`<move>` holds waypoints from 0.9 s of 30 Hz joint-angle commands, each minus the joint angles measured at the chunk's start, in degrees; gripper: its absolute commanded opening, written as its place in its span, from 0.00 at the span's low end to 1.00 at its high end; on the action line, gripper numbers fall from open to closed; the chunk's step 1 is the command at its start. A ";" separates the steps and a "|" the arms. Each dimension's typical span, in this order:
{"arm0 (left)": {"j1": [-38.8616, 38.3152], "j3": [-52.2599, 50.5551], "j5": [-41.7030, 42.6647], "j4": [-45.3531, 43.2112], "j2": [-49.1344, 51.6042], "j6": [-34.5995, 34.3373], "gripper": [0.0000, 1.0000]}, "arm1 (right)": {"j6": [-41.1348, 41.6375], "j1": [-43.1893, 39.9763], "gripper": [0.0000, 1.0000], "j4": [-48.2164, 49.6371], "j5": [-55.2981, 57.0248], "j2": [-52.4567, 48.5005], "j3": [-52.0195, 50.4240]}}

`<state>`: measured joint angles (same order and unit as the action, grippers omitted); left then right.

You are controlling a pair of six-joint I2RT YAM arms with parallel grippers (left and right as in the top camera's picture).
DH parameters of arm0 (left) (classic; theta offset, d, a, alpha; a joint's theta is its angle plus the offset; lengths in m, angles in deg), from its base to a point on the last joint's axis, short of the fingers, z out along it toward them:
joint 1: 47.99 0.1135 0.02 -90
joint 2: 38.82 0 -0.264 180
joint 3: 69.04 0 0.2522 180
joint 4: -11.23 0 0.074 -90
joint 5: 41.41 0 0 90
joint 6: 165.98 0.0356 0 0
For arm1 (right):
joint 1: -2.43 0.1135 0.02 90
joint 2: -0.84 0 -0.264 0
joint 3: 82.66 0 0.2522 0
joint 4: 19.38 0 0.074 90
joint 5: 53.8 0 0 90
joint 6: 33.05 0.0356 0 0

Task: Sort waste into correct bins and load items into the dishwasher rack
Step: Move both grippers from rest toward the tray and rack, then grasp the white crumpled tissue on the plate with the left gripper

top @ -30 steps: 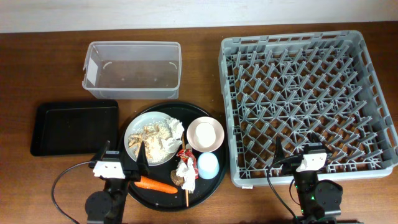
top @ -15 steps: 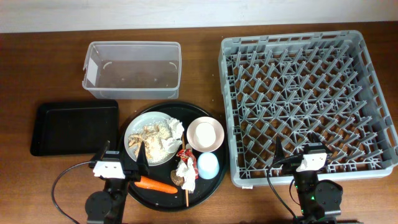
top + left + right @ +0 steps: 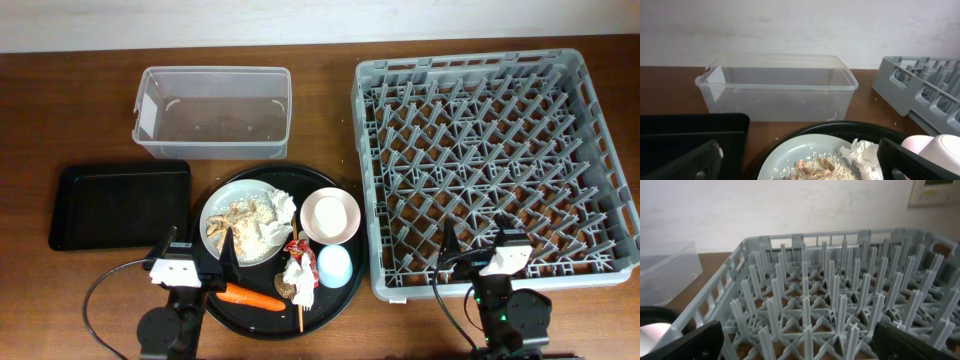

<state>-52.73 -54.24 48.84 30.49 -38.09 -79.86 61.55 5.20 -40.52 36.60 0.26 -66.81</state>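
Scanning from the left: a shallow black tray (image 3: pixel 120 205) sits ahead-left of the left claw (image 3: pixel 198 247), with the clear tub (image 3: pixel 215 110) farther ahead. We note this claw spread wide, holding nothing. The plate (image 3: pixel 215 200) of scraps lies just ahead, the carrot (image 3: pixel 252 296) just right. The right claw (image 3: pixel 478 240) is likewise spread, the grey rack (image 3: pixel 490 150) directly ahead.
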 commanded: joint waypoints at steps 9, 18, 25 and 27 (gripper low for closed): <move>0.28 22.64 2.21 18.62 15.39 0.26 0.99 | 2.14 -0.15 0.98 -22.69 -4.09 -11.28 22.97; 0.28 46.47 7.54 34.29 43.56 0.31 0.99 | 2.12 -0.17 0.98 -42.99 -7.76 -36.52 43.58; 0.31 58.25 7.52 49.59 58.05 0.28 0.99 | 2.14 -0.17 0.98 -50.99 -12.22 -50.16 49.99; 0.31 58.25 7.96 49.44 59.23 0.26 0.99 | 2.14 -0.17 0.98 -51.39 -12.17 -51.25 49.99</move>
<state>-52.73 2.98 55.55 79.97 19.83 -79.88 63.21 5.15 -91.51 25.74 -50.08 -18.31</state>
